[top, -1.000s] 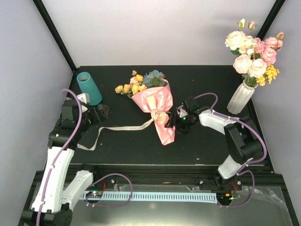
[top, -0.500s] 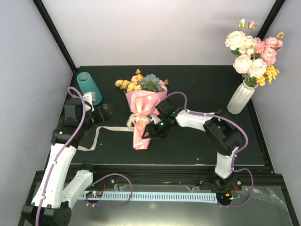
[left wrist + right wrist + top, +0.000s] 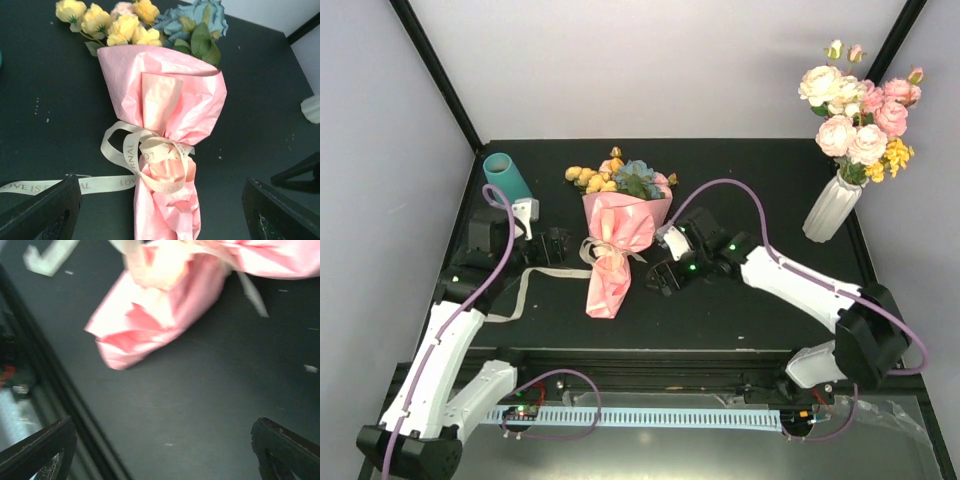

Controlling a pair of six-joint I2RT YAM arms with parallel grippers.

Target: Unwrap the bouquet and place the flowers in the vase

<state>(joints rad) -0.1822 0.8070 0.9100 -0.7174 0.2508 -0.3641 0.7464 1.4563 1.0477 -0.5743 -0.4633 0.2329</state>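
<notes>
Both jaws gape wide, empty; my right gripper has just released the bouquet, now dragged left, lying before my left gripper; ribbon still looped; vase back-left; untying remains.

Soft, even light, faint shadows; the bouquet smears with motion blur in the right wrist view.

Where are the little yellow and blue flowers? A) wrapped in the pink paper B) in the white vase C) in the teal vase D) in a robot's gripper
A: the flowers poke out of the top of the pink paper, which has the ribbon looped round it.
</notes>
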